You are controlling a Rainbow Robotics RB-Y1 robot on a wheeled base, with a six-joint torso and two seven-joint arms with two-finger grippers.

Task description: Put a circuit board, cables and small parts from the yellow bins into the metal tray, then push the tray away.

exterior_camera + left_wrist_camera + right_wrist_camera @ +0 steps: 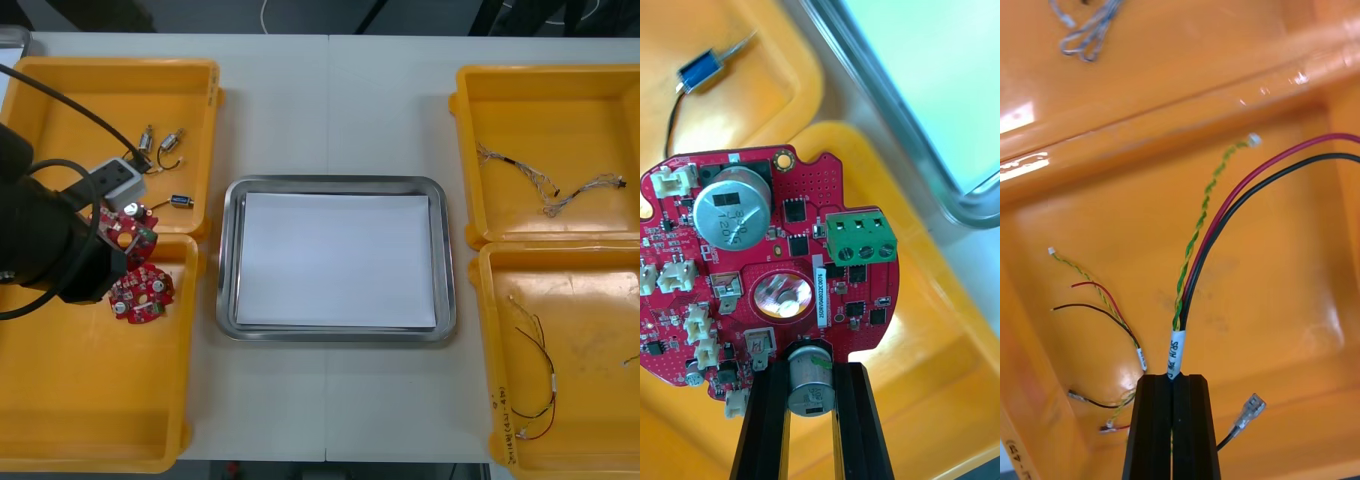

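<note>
**A:** Any trick to this carry?

**B:** I go slow across the table (330, 110) to the metal tray (340, 184), clearing the yellow bin (188, 350) wall first. My left hand (809, 375) pinches the circuit board (782, 255) only by its silver can (806, 358), so it might swivel. The arm hangs low over that bin's far edge. The right hand (1172, 382), pressed together, sits above the cables (1199, 247).
</note>
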